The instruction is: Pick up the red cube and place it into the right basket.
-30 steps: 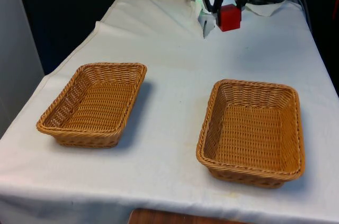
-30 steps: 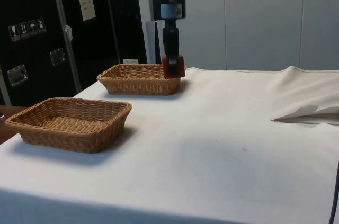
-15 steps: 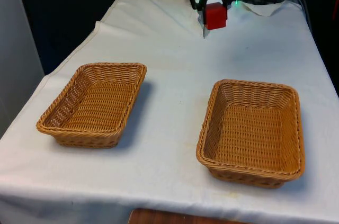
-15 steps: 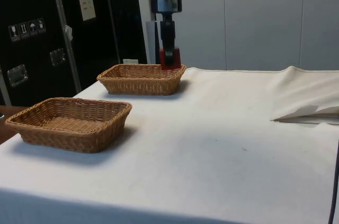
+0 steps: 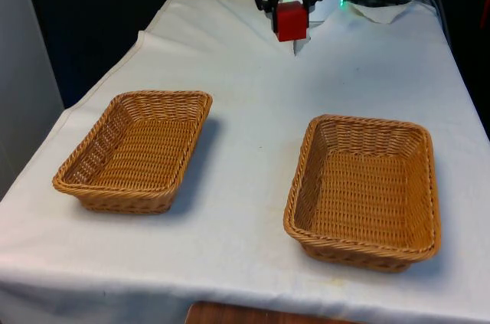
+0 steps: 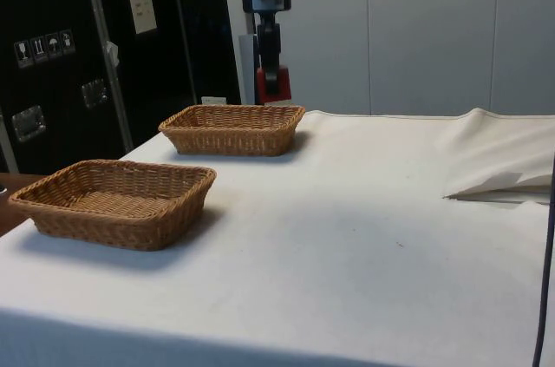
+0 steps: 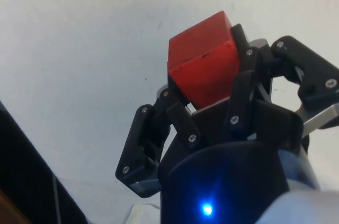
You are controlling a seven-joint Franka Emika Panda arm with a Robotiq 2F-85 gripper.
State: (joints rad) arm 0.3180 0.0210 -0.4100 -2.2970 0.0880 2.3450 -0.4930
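The fingers are clenched on the red cube, which hangs between them well above the desk with only air beneath it. In the wrist view the fingers grip the cube from two opposite sides, one black pad pressed to each face, and the cube sits slightly tilted against the white cloth below. From the side view the fingers point straight down and the cube sits at their tips, raised clear of the wicker rim that shows below it in that view. Two wicker baskets rest on the desk, both well below the fingers and nearer the front camera. The basket on the front view's left lies off to one side of the fingers; the basket on the front view's right lies off to the other side, nearer to them sideways. Both baskets hold nothing. In the side view the farther basket only seems to stand almost under the fingers and the nearer basket well apart from them. A fold of cloth lies raised on the desk, far from the fingers.
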